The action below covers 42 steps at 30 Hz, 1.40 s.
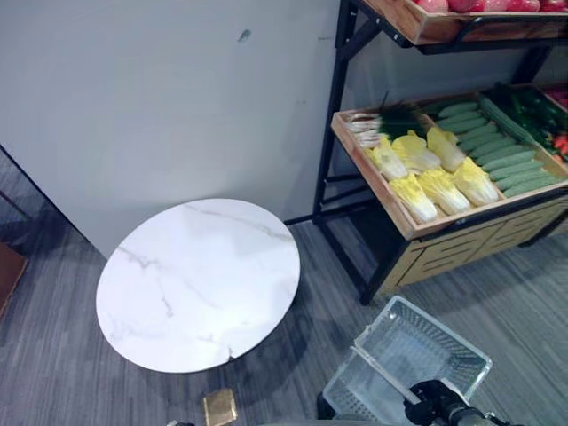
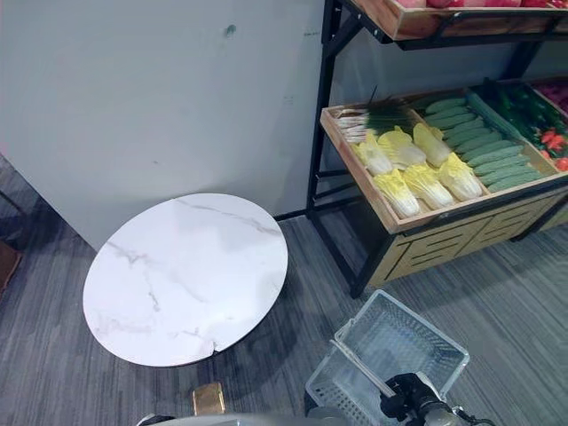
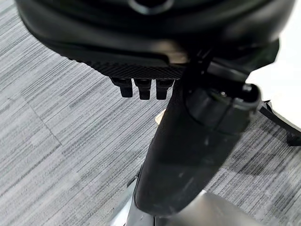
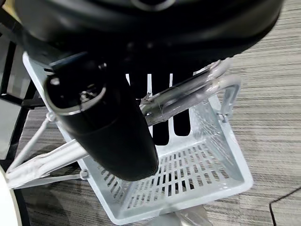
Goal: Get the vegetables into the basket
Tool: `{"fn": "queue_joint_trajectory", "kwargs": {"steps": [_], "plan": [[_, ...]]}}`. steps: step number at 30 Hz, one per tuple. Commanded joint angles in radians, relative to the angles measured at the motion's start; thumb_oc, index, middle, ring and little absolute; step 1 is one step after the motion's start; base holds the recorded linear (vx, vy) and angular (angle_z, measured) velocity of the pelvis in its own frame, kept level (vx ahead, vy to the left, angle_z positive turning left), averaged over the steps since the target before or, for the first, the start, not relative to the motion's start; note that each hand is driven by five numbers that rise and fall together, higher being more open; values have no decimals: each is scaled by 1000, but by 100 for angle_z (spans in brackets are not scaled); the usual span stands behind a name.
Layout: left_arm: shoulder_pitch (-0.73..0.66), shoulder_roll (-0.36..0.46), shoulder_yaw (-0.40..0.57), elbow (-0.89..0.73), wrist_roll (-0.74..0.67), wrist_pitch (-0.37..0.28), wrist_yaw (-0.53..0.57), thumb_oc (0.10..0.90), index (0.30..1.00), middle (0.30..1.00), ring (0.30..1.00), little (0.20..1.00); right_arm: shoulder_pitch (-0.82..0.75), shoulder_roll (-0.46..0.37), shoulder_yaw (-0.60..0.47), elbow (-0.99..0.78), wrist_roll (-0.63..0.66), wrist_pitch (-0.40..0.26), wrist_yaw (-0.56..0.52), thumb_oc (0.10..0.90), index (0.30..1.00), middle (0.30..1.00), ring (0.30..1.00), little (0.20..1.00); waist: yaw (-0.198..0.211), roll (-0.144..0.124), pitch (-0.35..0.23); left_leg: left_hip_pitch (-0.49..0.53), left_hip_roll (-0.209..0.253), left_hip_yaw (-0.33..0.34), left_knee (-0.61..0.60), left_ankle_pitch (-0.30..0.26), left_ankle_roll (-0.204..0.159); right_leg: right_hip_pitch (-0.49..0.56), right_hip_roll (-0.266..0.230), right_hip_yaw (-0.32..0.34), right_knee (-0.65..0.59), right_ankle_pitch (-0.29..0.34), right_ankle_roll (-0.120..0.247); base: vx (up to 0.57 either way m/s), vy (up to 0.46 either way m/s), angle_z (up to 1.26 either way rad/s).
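White plastic basket [image 1: 417, 355] hangs empty from right hand [image 4: 117, 127], fingers curled round its handle [image 4: 188, 96]. Vegetables [image 1: 444, 173] lie close together, ahead-right on shelf [image 1: 404, 217]. Left hand [image 3: 197, 141] fingers relaxed, empty.

We see the pale grey slotted basket [image 1: 417, 355] hanging empty by its handle above the carpet, while the cabbages [image 1: 432, 177] and cucumbers [image 1: 497, 151] lie in the wooden shelf crate [image 1: 373, 182].

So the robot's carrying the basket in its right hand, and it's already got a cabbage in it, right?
Not quite. The right hand does carry the basket by its handle, but the basket is empty, as the right wrist view shows. The cabbages lie on the shelf.
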Motion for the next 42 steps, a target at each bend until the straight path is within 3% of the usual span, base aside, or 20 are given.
{"fn": "queue_joint_trajectory", "kwargs": {"steps": [1, 4, 6, 9, 12, 14, 18, 24, 32, 35, 38, 39, 42], "plan": [[-84, 4, 6, 3, -35, -28, 12, 900, 1000, 1000, 1000, 1000, -98, -10, 40, -51, 33, -49, 7, 400, 300, 300, 300, 300, -24, -30, 17, -34, -3, 1, 10, 11, -15, 4, -62, 40, 56, 67, 132, -105, 64, -19], [-104, 26, 18, -4, -53, -30, 20, 900, 1000, 1000, 1000, 1000, -116, 1, 55, -54, 33, -52, 6, 400, 300, 300, 300, 300, -27, -31, 28, -65, 7, 34, 23, 19, -16, -42, -70, 62, 72, 106, 146, -117, -4, -45], [-114, 40, 27, -10, -65, -26, 29, 900, 1000, 1000, 1000, 1000, -130, 3, 68, -57, 33, -53, 3, 400, 300, 300, 300, 300, 0, -21, 36, -91, 34, 58, 41, 25, -15, -12, -107, -41, 102, 48, 118, -234, -58, -20], [-106, 47, 50, -11, -86, -18, 34, 900, 1000, 1000, 1000, 1000, -159, 6, 86, -67, 26, -50, 2, 400, 300, 300, 300, 300, 60, -8, 30, -123, 63, 113, 49, 39, -17, 50, -173, -254, 148, -22, 102, -198, -9, -38], [-83, 50, 78, -1, -92, -12, 30, 900, 1000, 1000, 1000, 1000, -181, 10, 116, -69, -2, -46, 12, 400, 300, 300, 300, 300, 110, -26, 11, -123, 68, 150, 50, 29, -31, 122, -214, -367, 139, -28, 129, -36, -56, -85], [-74, 51, 93, 7, -93, -6, 30, 900, 1000, 1000, 1000, 1000, -189, 14, 128, -80, -9, -43, 17, 400, 300, 300, 300, 300, 124, -45, 2, -121, 71, 177, 55, 32, -40, 131, -220, -399, 90, -6, 140, -19, -129, -57], [-68, 34, 101, 19, -88, 1, 31, 900, 1000, 1000, 1000, 1000, -174, 11, 132, -114, -18, -37, 25, 400, 300, 300, 300, 300, 113, -44, 3, -111, 89, 156, 81, 33, -54, 142, -198, -402, 82, -52, 123, 33, -150, -20], [-62, 13, 99, 24, -86, 9, 35, 900, 1000, 1000, 1000, 1000, -150, 9, 125, -132, -12, -34, 20, 400, 300, 300, 300, 300, 100, -32, 11, -117, 124, 163, 82, 82, -66, 146, -167, -412, 78, -90, 87, -43, -118, 6], [-82, 6, 71, 11, -78, 13, 44, 900, 1000, 1000, 1000, 1000, -137, 14, 136, -107, -1, -28, 17, 400, 300, 300, 300, 300, 70, 6, 31, -120, 169, 142, 44, 143, -98, 126, -108, -380, 95, -135, 54, -14, -114, 1], [-88, 7, 73, 9, -95, 12, 47, 900, 1000, 1000, 1000, 1000, -143, 21, 140, -88, 20, -29, 18, 400, 300, 300, 300, 300, 72, -7, 49, -159, 186, 94, 158, 106, -105, 122, -95, -357, 104, -143, 38, 16, -89, -9], [-95, -3, 66, 4, -131, -2, 54, 900, 1000, 1000, 1000, 1000, -153, 15, 148, -89, 23, -30, 20, 400, 300, 300, 300, 300, 106, -16, 58, -209, 113, -163, 135, 78, -101, 104, -96, -302, 90, -124, 47, 13, 56, -36], [-96, -4, 52, 5, -130, 0, 56, 900, 1000, 1000, 1000, 1000, -157, 13, 151, -102, 18, -27, 31, 400, 300, 300, 300, 300, 102, -20, 66, -220, 90, -202, 140, 49, -84, 80, -109, -244, 99, -102, 63, 30, 104, -95], [-91, 1, 50, 5, -124, 0, 49, 900, 1000, 1000, 1000, 1000, -160, 21, 144, -93, 22, -21, 25, 400, 300, 300, 300, 300, 102, -22, 67, -215, 79, -180, 149, 35, -65, 66, -123, -216, 109, -93, 72, 31, 157, -88]]}}
